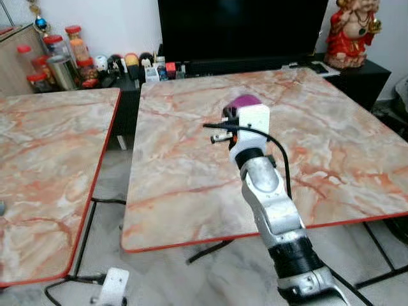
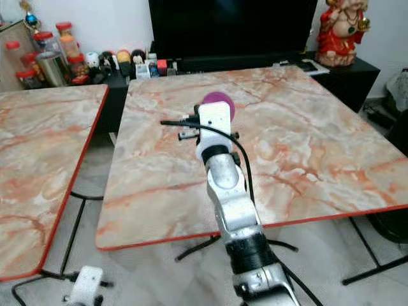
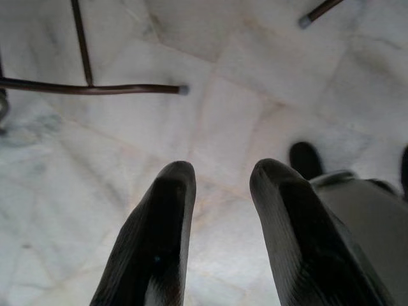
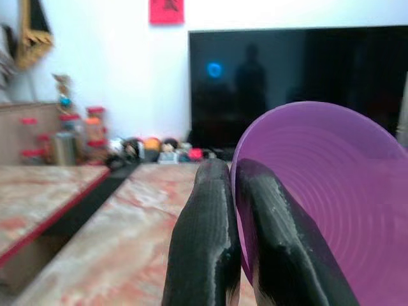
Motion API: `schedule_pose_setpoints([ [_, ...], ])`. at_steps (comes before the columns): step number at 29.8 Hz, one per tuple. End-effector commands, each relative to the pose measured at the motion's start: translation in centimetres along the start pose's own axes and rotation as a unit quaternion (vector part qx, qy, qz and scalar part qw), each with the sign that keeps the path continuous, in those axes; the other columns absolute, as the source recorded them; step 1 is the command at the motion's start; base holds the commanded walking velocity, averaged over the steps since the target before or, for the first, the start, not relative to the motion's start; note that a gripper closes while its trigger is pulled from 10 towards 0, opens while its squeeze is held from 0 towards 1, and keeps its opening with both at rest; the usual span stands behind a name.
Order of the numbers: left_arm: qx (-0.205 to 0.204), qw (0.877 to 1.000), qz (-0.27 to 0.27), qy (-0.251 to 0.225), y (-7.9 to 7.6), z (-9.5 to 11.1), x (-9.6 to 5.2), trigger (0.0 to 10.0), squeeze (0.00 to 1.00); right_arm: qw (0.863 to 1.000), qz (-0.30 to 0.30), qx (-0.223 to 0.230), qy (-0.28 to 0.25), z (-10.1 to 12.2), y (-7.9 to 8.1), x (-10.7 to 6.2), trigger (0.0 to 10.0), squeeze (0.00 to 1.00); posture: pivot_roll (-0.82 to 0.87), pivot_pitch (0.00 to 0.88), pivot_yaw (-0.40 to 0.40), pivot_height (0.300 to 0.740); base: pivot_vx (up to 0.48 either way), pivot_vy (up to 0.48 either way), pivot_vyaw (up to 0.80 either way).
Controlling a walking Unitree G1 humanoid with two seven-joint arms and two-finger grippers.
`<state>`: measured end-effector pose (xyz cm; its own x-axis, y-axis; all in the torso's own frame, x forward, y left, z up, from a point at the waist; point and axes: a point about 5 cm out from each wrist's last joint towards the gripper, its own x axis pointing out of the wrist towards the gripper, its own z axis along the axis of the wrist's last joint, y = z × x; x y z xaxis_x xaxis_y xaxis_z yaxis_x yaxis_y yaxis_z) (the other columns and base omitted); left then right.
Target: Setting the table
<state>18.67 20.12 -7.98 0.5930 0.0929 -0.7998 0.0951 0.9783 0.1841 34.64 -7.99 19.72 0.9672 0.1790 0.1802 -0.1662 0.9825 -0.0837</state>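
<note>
My right arm reaches out over the middle of the marble table (image 1: 331, 159). Its gripper (image 4: 231, 191) is shut on the rim of a purple plate (image 4: 319, 197), one finger on each side. In the eye views the plate (image 1: 244, 101) peeks out purple just beyond the white wrist block. The plate is held above the tabletop, tilted on edge. My left gripper (image 3: 220, 175) hangs low beside the table, open over the tiled floor with nothing between its fingers.
A second marble table (image 1: 44, 159) stands to the left, with a gap of floor between the two. Behind are a black TV (image 1: 242, 25), jars (image 1: 60, 54) and small figurines on a low dark cabinet, and a red statue (image 1: 350, 32) at the far right.
</note>
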Motion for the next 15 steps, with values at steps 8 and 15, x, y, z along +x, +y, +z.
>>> schedule_pose_setpoints([
  [8,0.009,1.0,0.009,0.011,0.68,-0.5,-0.09,10.0,0.0,1.0,0.021,0.007,-0.015,0.6,1.19,0.08,10.0,0.0,-0.04,0.0,0.026,0.736,0.0,0.3,0.0],
  [15,0.011,1.0,0.012,0.01,0.93,-0.45,-0.1,10.0,0.0,1.0,0.012,0.018,-0.014,0.47,1.11,0.06,10.0,0.0,-0.03,0.0,0.024,0.736,0.0,0.48,0.43],
])
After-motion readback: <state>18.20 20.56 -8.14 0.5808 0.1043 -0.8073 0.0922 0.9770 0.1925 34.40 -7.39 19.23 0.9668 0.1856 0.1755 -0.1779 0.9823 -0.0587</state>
